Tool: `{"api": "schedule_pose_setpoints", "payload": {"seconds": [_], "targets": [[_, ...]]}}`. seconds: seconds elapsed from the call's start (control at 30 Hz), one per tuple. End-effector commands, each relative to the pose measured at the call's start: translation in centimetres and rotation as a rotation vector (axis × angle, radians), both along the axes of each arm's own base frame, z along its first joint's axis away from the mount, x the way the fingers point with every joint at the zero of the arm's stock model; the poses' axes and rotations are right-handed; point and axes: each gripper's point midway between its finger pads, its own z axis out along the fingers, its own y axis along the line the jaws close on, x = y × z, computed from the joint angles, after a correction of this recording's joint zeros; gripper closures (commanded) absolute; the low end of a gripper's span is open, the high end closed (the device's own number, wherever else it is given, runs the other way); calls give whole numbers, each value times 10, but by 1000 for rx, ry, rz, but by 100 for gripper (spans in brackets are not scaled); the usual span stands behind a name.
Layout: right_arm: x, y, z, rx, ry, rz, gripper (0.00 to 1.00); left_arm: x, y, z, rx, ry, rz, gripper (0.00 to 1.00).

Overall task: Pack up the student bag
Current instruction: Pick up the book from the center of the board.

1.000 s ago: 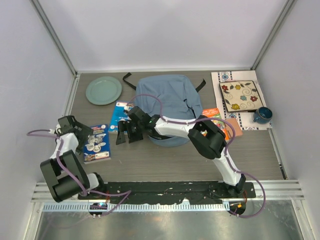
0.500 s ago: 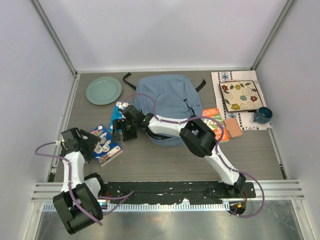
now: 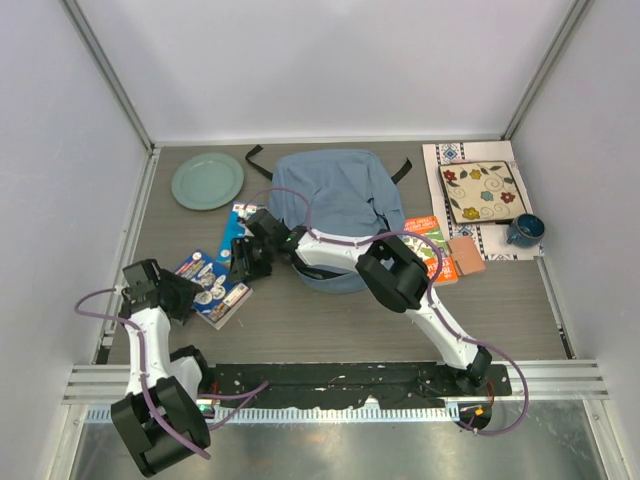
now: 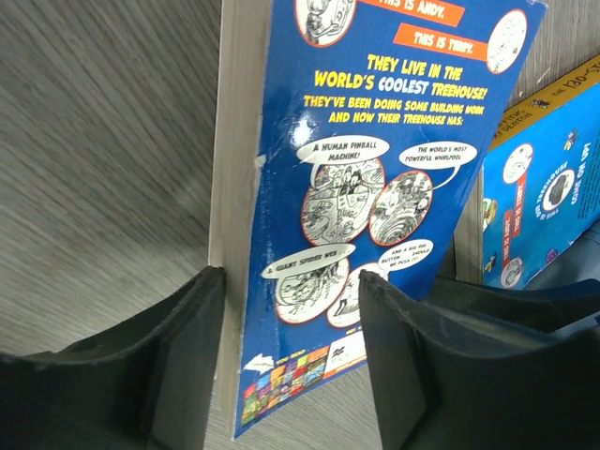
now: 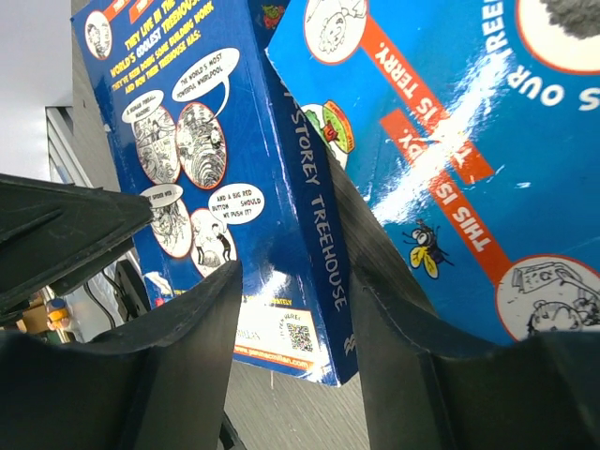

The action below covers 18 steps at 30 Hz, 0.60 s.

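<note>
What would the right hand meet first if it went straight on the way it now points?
The dark blue treehouse book: its spine lies dead ahead of the right hand. Depth is unclear, but nothing seems to intervene.

Soft, even light from above fills the overhead view. The grey surface (image 3: 330, 320) shows only faint shadows under the arms, and all is sharp, though the wall rails bow a little toward the corners. On the left wrist, the dark-blue book (image 4: 366, 206) carries a pale sheen, the wood grain at far left seems smeared, and the left end effector (image 4: 289, 319) is a dim, soft mass. On the right wrist, a white glare streak crosses the light-blue book (image 5: 459, 150); the right end effector (image 5: 292, 300) is murky and unfocused.
</note>
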Motion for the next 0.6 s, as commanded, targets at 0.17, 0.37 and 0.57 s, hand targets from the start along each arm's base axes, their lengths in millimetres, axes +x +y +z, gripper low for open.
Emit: {"api": "schedule_pose_setpoints", "payload": {"seconds": [0.17,0.37,0.57], "targets": [[-17,10,13,57,21,56,48,21,-17,42,-83,-169,-33,51],[-19,10,14,61,26,65,52,22,-18,36,-86,-171,-42,60],[-22,9,17,67,30,77,55,23,-18,32,-79,-172,-56,88]]}}
